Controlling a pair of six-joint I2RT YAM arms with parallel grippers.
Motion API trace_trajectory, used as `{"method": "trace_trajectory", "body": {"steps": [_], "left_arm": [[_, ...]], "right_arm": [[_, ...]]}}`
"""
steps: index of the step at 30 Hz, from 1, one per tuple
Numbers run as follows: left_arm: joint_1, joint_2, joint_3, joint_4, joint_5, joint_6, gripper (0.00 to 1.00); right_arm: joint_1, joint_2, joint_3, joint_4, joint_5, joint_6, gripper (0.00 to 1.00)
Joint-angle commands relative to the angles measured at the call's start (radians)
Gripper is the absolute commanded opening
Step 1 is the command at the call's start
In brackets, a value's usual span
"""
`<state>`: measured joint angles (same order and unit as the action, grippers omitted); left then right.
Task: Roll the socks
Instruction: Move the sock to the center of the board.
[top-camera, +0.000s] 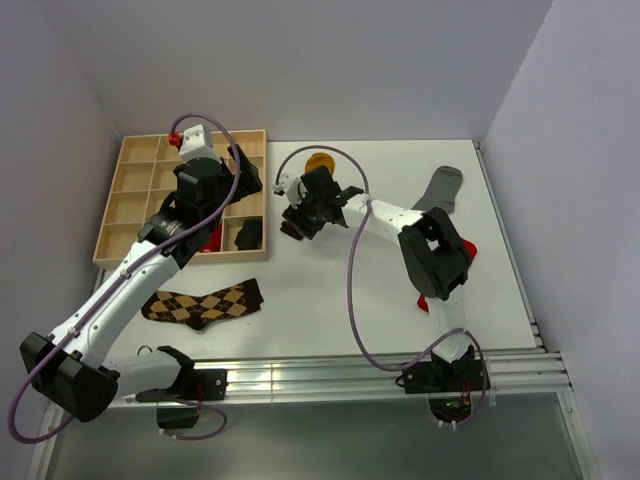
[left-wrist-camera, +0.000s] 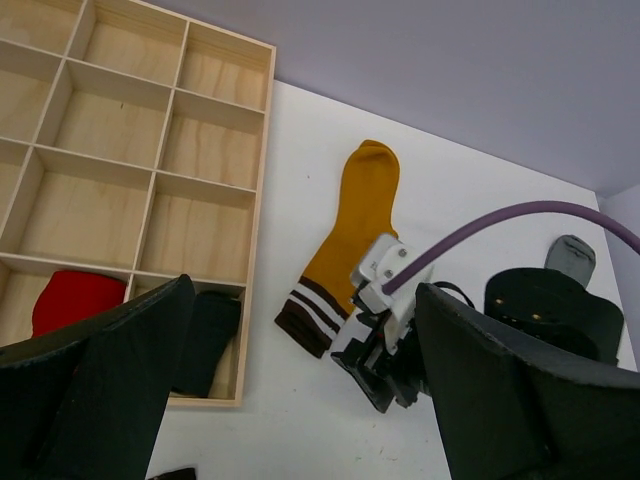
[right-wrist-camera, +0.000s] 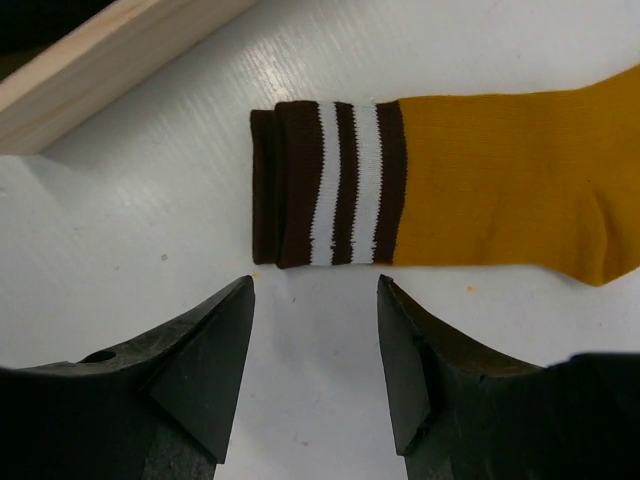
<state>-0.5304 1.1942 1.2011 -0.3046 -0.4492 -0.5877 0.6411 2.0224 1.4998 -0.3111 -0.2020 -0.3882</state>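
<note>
A mustard-orange sock (right-wrist-camera: 480, 180) with a brown-and-white striped cuff (right-wrist-camera: 325, 185) lies flat on the white table, next to the wooden tray. My right gripper (right-wrist-camera: 315, 295) hovers just short of the cuff. It is open, with only bare table between its fingers. In the top view this right gripper (top-camera: 297, 220) covers most of that sock (top-camera: 320, 162). My left gripper (left-wrist-camera: 305, 290) hangs wide open above the tray's edge, holding nothing, and looks down on the sock (left-wrist-camera: 358, 215). A brown argyle sock (top-camera: 203, 303) lies flat near the front left. A grey sock (top-camera: 440, 187) lies at the back right.
The wooden compartment tray (top-camera: 135, 180) stands at the back left, with a red bundle (left-wrist-camera: 75, 300) and a dark bundle (left-wrist-camera: 205, 335) in its near cells. A red sock (top-camera: 428, 301) shows from under the right arm. An aluminium rail (top-camera: 330, 375) runs along the near edge.
</note>
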Motion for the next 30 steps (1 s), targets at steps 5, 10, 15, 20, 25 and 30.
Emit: {"method": "trace_trajectory", "body": {"steps": [5, 10, 15, 20, 25, 30], "left_arm": [[0.017, 0.013, 0.045, 0.025, 0.021, 0.015, 0.98], [0.035, 0.007, 0.022, 0.038, 0.036, 0.014, 0.98], [0.056, 0.015, 0.015, 0.038, 0.055, 0.019, 0.98], [0.066, 0.019, 0.008, 0.048, 0.072, 0.019, 0.98], [0.069, 0.03, 0.005, 0.059, 0.081, 0.019, 0.98], [0.07, 0.042, 0.002, 0.065, 0.092, 0.017, 0.97]], "right_arm": [[0.025, 0.079, 0.099, 0.018, 0.056, -0.051, 0.59], [0.038, 0.105, 0.123, 0.021, 0.047, -0.041, 0.57], [0.057, 0.122, 0.126, 0.03, 0.05, -0.032, 0.57], [0.061, 0.139, 0.128, 0.027, 0.049, -0.029, 0.52], [0.061, 0.16, 0.134, 0.007, 0.055, -0.034, 0.43], [0.063, 0.183, 0.168, -0.051, 0.049, -0.049, 0.27]]}}
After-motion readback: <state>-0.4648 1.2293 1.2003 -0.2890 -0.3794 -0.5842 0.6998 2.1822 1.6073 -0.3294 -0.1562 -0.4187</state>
